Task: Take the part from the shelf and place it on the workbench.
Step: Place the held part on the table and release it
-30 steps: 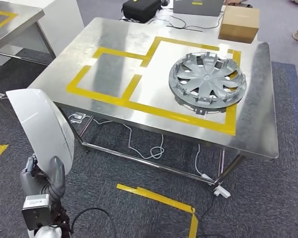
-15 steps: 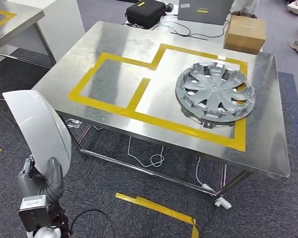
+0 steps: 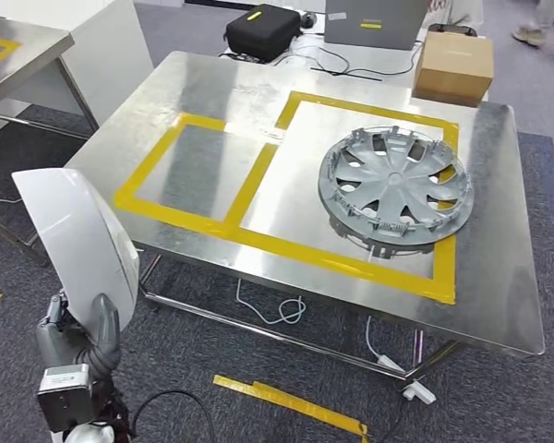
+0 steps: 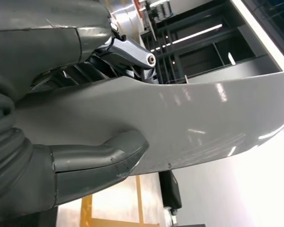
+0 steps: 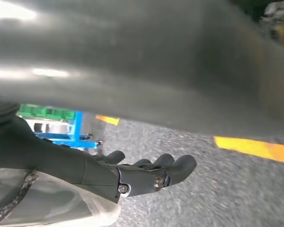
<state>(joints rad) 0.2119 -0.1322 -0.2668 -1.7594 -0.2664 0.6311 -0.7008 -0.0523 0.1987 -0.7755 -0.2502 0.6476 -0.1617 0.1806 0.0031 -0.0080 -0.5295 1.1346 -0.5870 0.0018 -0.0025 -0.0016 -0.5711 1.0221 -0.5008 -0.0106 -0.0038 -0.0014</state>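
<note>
The part [image 3: 76, 240] is a white curved shell that my left hand [image 3: 76, 341] grips by its lower edge, held upright at the lower left of the head view. In the left wrist view the thumb [image 4: 97, 158] presses on the part's [image 4: 205, 123] pale grey face and the fingers clamp its other side. The steel workbench [image 3: 211, 83] stands ahead and to the right, marked with yellow tape rectangles. My right hand [image 5: 140, 175] hangs over the grey carpet with its fingers stretched out and nothing in it.
A grey wheel cover [image 3: 396, 189] lies in the bench's right taped rectangle. A cardboard box [image 3: 453, 66] and a black case [image 3: 262, 29] sit beyond the far edge. Another table [image 3: 17, 46] stands at the left. Cables and a yellow floor strip [image 3: 288, 397] lie below the bench.
The whole picture has shifted, so the camera has moved relative to the bench. My left hand keeps the same hold on the white part.
</note>
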